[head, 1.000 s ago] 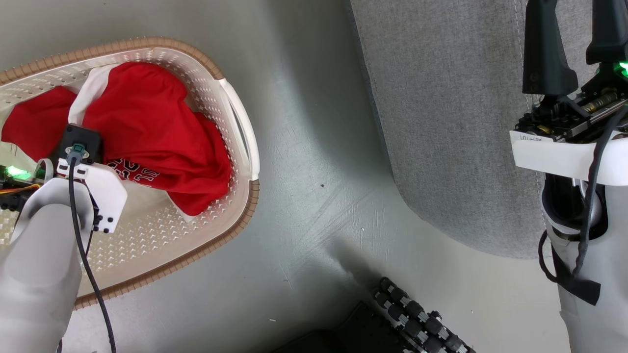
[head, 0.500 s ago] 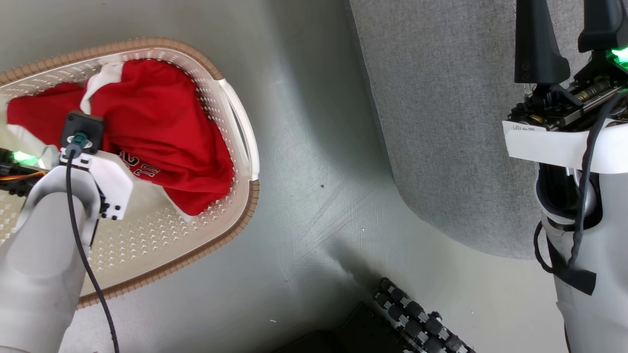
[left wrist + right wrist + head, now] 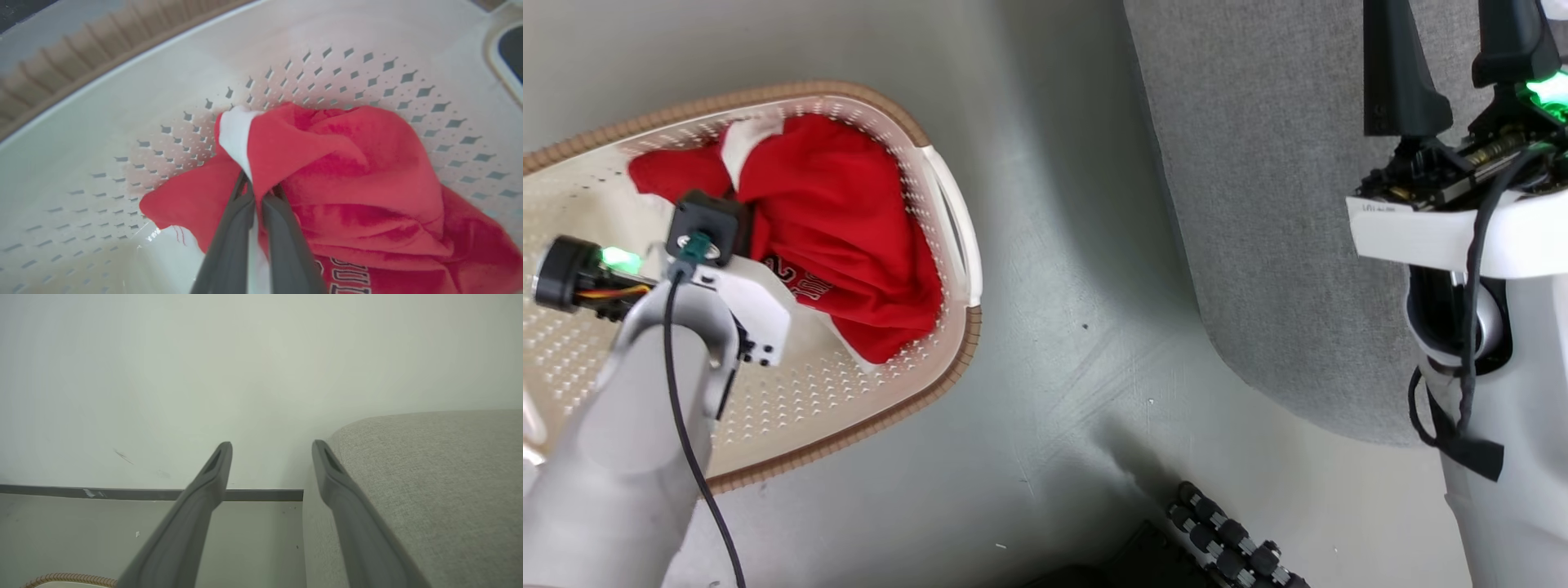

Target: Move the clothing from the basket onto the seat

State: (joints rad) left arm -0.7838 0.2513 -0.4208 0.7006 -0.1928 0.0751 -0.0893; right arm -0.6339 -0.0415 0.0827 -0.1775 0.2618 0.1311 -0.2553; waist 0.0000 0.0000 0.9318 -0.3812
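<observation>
The red clothing (image 3: 849,220) with white trim and white lettering lies bunched at the right end of the cream basket (image 3: 947,359). In the left wrist view my left gripper (image 3: 256,188) is shut on a fold of the clothing (image 3: 347,171) beside its white stripe, inside the basket. Over the grey seat (image 3: 1258,204) at the upper right, my right gripper (image 3: 1450,33) stands open with nothing between its fingers. Its own view shows the right gripper (image 3: 272,447) beside the rounded edge of the seat (image 3: 429,477).
Grey floor (image 3: 1062,286) separates the basket from the seat. A dark ribbed part of my base (image 3: 1233,539) lies at the bottom. The right wrist view shows a pale wall, a dark baseboard (image 3: 122,493) and a bit of the basket rim (image 3: 69,577).
My left gripper has shut on the clothing and drawn it into a tighter heap toward the basket's right end. The head camera has shifted. The right gripper stays open.
</observation>
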